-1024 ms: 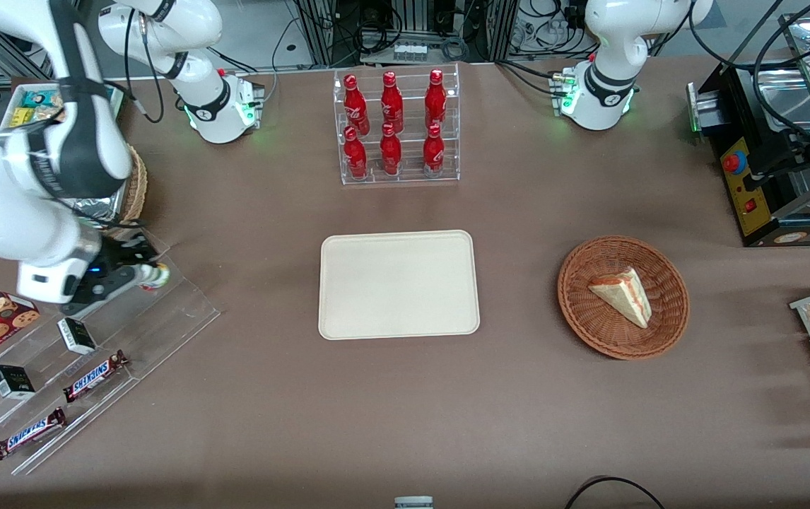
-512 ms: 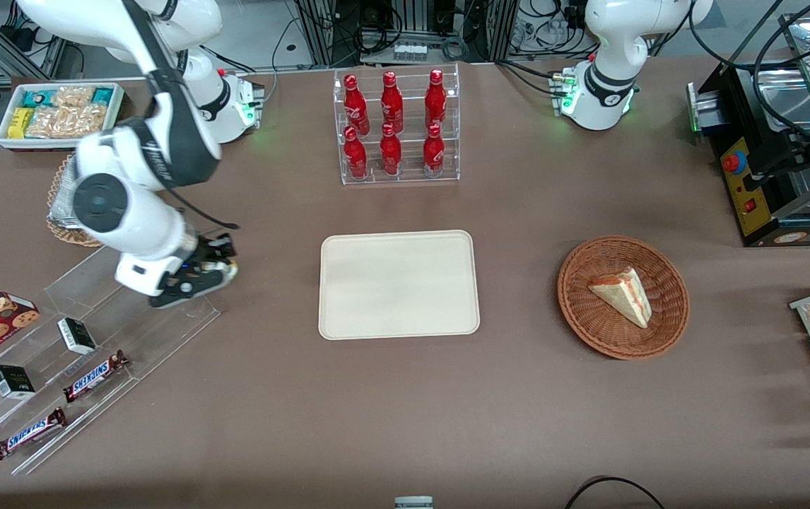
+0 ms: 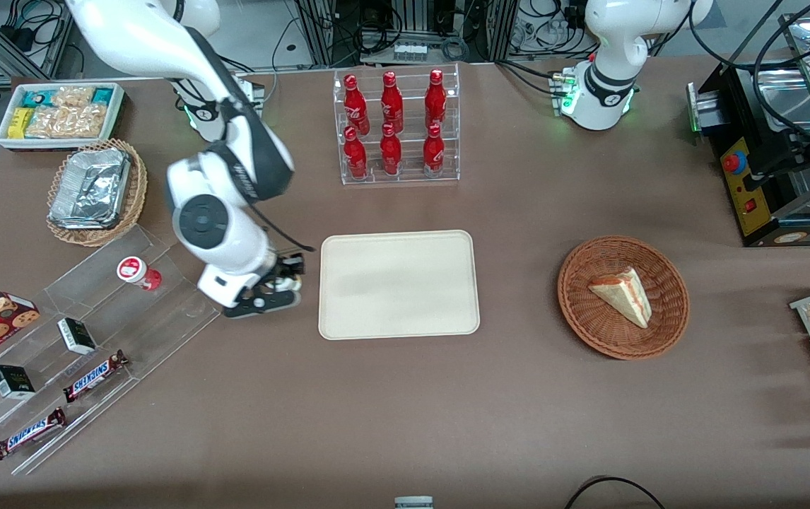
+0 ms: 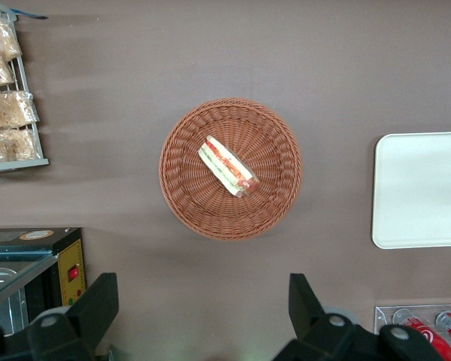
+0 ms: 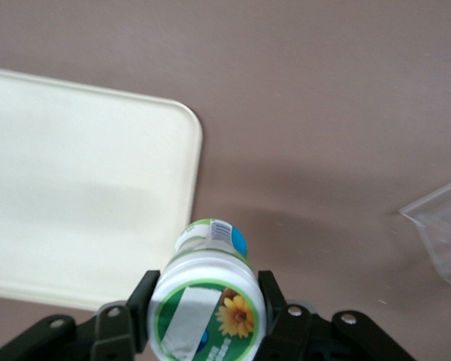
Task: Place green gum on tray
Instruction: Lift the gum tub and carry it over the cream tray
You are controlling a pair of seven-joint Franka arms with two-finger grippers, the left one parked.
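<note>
My right gripper (image 3: 285, 281) is shut on the green gum (image 5: 207, 304), a small white bottle with a round green-and-white lid showing a yellow flower. In the front view the gum (image 3: 290, 283) is mostly hidden between the black fingers. I hold it above the brown tabletop, just beside the short edge of the tray (image 3: 398, 284) that faces the working arm's end. The tray is cream, flat, rectangular with rounded corners; its corner shows in the right wrist view (image 5: 75, 195) next to the bottle.
A red-lidded gum bottle (image 3: 138, 272) stands on the clear acrylic stepped shelf (image 3: 87, 339) with Snickers bars and small boxes. A rack of red bottles (image 3: 394, 127) stands farther from the camera than the tray. A wicker basket with a sandwich (image 3: 623, 297) lies toward the parked arm's end.
My gripper has carried the green gum away from the acrylic shelf and across the table to the tray's edge. The red-lidded bottle is now uncovered on the shelf.
</note>
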